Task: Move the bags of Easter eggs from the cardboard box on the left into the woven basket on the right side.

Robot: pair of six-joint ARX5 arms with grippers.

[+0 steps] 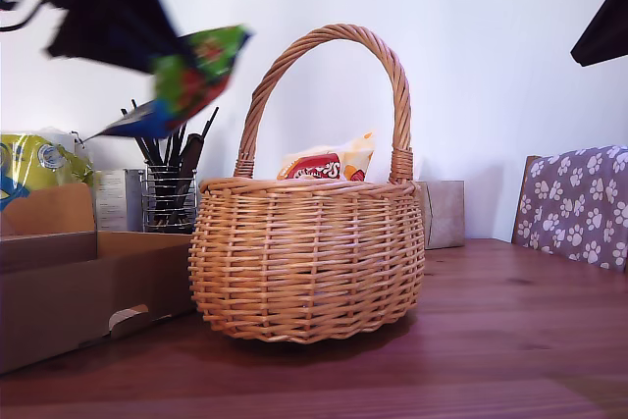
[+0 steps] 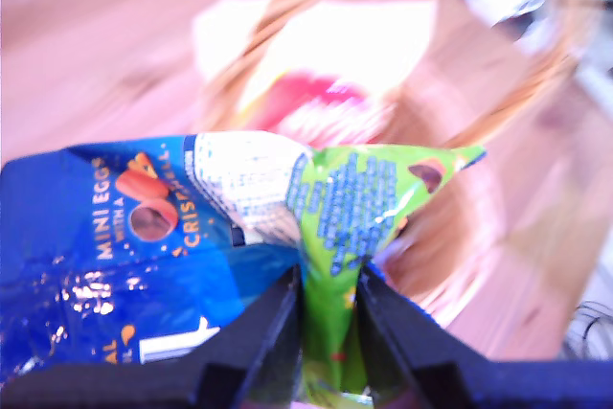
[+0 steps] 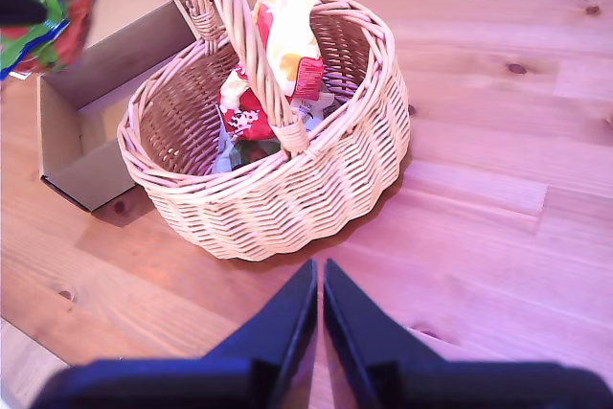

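My first gripper (image 2: 330, 280) is shut on a green bag (image 2: 369, 198) and a blue bag (image 2: 105, 237) of Easter eggs, pinched together. In the exterior view these bags (image 1: 191, 76) hang high, above the cardboard box (image 1: 69, 291) and up-left of the woven basket (image 1: 306, 257). A yellow-orange bag with red print (image 1: 329, 162) stands inside the basket (image 3: 287, 198), with more wrappers under it. My second gripper (image 3: 320, 270) is shut and holds nothing, hovering over the table on the basket's side away from the box (image 3: 105, 55).
Behind the box lies a large yellow-green bag with blue print (image 1: 34, 169), beside a wire holder of pens (image 1: 169, 198). A paw-print chair (image 1: 579, 203) stands at the exterior view's right. A dark arm part (image 1: 603, 31) shows in its upper right corner.
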